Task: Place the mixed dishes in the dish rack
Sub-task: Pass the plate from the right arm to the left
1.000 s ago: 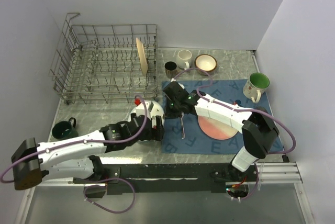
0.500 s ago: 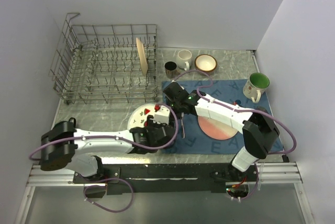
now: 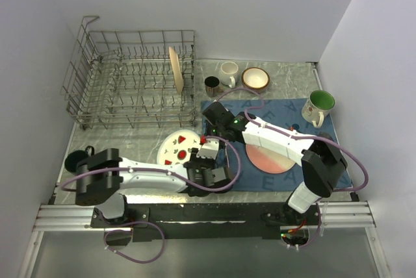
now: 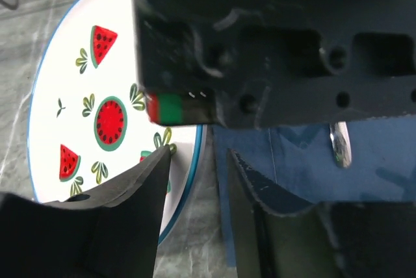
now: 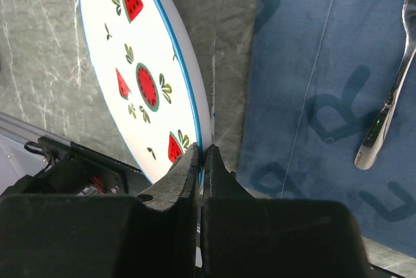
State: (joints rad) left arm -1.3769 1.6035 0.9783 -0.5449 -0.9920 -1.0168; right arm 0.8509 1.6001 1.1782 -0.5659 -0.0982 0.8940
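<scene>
Plate point(image 5: 146, 63) rim seemingly within right claw point(image 5: 203, 152)

Walls: we see plain pale lilac walls point(image 3: 247, 5) on three sides.
Table: we find a grey marbled table point(image 3: 123, 138) running back to the far wall.
Rail: a metal rail point(image 3: 344, 212) lines our near edge.
Light: even, with soft shadows.

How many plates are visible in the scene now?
3: tan plate upright in the dish rack, watermelon plate left of the blue placemat, pink plate on it. Others may be hidden.
</scene>
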